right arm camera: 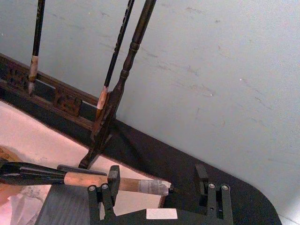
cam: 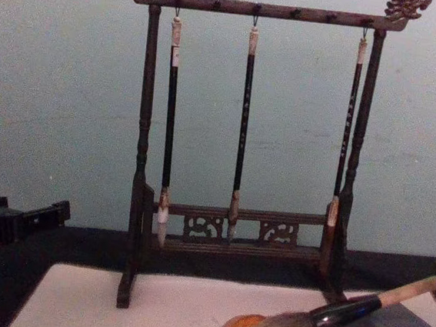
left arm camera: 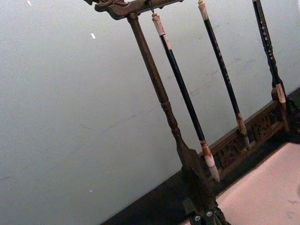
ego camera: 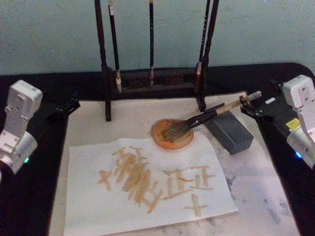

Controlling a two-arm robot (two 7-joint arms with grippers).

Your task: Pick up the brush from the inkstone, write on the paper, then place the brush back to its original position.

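Note:
The brush (ego camera: pixel 206 118) lies tilted, its bushy tuft resting in the round orange-brown inkstone (ego camera: pixel 170 141) and its tan handle propped on a grey block (ego camera: pixel 231 132). My right gripper (ego camera: pixel 249 104) is at the far end of the handle. In the right wrist view my right gripper (right arm camera: pixel 157 172) is open, with the taped handle end of the brush (right arm camera: pixel 140 185) between the fingers, close to one finger (right arm camera: pixel 113 177) and well apart from the other. The paper (ego camera: pixel 88 206) lies in front of the inkstone, covered with tan strokes. My left gripper (ego camera: pixel 66 106) is parked at the table's left.
A dark wooden brush stand (cam: pixel 236 212) with three slim hanging brushes stands behind the inkstone, before a pale wall. A beige mat (ego camera: pixel 88 118) lies under the paper, on a black table (ego camera: pixel 29 196).

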